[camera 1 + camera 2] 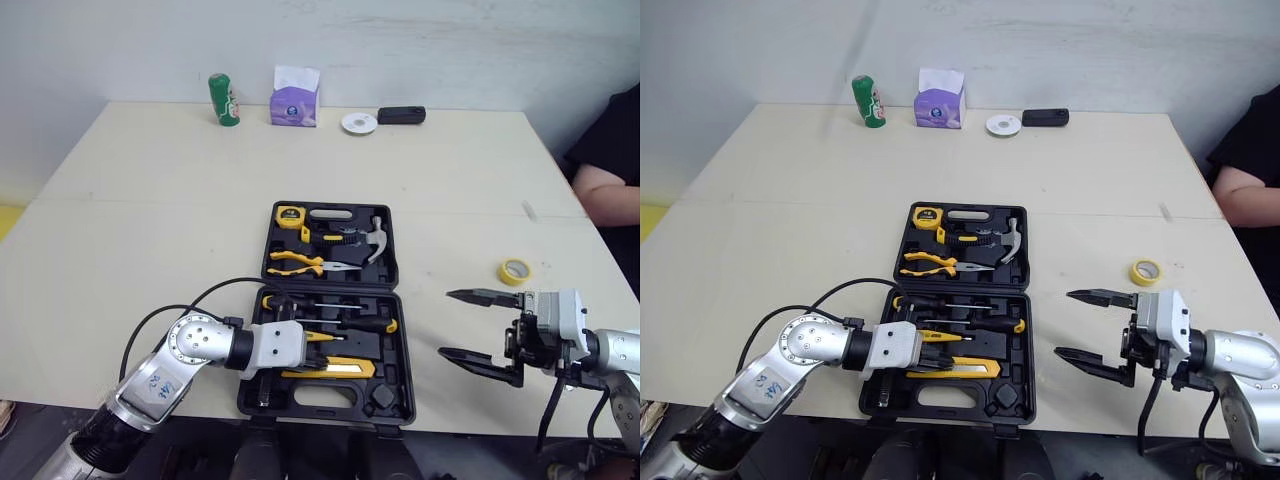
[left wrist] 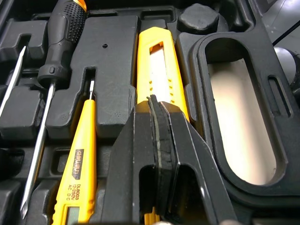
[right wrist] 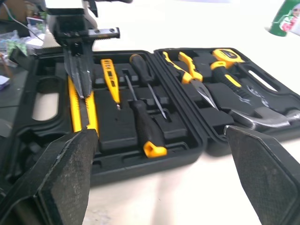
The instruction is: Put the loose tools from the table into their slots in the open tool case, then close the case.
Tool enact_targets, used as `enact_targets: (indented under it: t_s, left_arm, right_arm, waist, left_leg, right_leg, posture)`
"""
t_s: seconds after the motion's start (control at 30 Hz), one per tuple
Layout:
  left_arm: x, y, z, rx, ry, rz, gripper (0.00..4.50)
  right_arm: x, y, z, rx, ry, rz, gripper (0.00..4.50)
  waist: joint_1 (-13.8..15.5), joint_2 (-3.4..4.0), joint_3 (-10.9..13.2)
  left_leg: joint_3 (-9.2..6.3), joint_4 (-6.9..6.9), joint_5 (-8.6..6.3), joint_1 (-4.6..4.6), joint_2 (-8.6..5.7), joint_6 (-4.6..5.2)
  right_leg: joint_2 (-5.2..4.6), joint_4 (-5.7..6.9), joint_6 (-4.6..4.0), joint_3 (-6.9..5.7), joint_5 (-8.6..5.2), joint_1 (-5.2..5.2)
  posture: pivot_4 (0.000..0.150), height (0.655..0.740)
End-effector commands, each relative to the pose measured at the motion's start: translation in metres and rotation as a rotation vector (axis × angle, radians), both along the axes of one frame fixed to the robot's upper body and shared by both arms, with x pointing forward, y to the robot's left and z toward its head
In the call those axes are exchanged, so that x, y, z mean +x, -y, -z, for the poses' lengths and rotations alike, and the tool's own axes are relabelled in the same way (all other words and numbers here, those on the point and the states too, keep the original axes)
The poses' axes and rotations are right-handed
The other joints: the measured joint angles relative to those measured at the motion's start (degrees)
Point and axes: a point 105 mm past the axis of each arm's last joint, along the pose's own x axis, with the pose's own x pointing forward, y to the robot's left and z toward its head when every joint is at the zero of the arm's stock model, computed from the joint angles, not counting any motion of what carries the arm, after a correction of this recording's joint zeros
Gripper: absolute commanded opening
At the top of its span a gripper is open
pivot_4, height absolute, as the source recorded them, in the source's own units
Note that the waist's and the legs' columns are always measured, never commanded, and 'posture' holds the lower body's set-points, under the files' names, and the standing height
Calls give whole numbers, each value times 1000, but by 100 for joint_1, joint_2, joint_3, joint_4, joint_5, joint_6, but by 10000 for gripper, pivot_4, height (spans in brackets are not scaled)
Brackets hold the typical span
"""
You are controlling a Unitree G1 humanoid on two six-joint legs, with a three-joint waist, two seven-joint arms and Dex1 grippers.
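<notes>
The black tool case [image 1: 395,410] lies open near the table's front edge. Its far half holds a tape measure [image 1: 290,215], pliers [image 1: 295,262] and a hammer [image 1: 375,240]. In the near half lie screwdrivers [image 1: 350,325], a yellow tester pen [image 2: 77,159] and a yellow utility knife [image 1: 335,370]. My left gripper [image 2: 157,105] is shut, its tip right over the knife's handle. My right gripper [image 1: 445,323] hangs open, with nothing between its fingers, over the bare table to the right of the case. A yellow tape roll [image 1: 514,271] lies loose on the table beyond it.
Along the far edge stand a green can [image 1: 224,100], a purple tissue box [image 1: 294,100], a white disc [image 1: 359,123] and a black device [image 1: 401,115]. A person's arm [image 1: 605,190] rests at the table's right side.
</notes>
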Motion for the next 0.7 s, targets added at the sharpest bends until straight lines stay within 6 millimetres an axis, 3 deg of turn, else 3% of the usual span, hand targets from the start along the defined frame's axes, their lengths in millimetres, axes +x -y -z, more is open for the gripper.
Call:
enact_targets:
  t_s: [0.03,0.1,0.2,0.4,0.5,0.6,0.7]
  left_arm:
    - [-3,-10,24,50,-69,-16,426]
    - [0,-10,18,15,-53,-28,426]
    - [7,-6,-32,-226,48,-55,426]
    - [18,-62,-58,-262,147,-266,426]
    - [31,-103,-69,-291,175,-472,9775]
    - [41,-170,-76,-315,242,-776,24302]
    - [38,-224,-76,-363,288,-1009,38291]
  right_arm:
    - [5,4,-3,1,46,22,45000]
    - [8,7,-2,-1,51,32,45000]
    - [20,26,-6,-15,100,126,45000]
    - [31,75,-17,-48,205,330,45000]
    - [33,98,-19,-56,258,428,45000]
    - [32,135,-23,-58,331,603,45000]
    - [26,162,-20,-60,375,741,45000]
  waist:
    - [4,2,0]
    - [4,1,0]
    - [-15,-1,14]
    - [-4,1,24]
    - [-5,-1,26]
    - [-16,0,29]
    - [-22,-2,30]
  left_leg:
    - [0,-1,0,-2,0,0]
    - [0,0,0,-5,0,1]
    - [3,1,-1,-7,1,3]
    - [1,6,-1,-23,2,3]
    - [2,7,-5,-24,2,7]
    - [3,8,-6,-23,1,8]
    - [4,3,-7,-22,3,5]
  right_leg:
    - [0,-2,0,0,0,-1]
    - [-1,-4,0,-1,0,-3]
    - [-1,-5,1,1,1,-4]
    - [0,-5,2,-4,1,-18]
    - [-1,-12,3,-4,2,-16]
    - [-2,-12,6,-2,4,-16]
    - [-1,-15,3,-4,2,-21]
  posture:
    - [1500,7400]
    - [1500,7400]
    - [1500,7400]
    - [1500,7400]
    - [1500,7400]
    - [1500,7400]
    - [1500,7400]
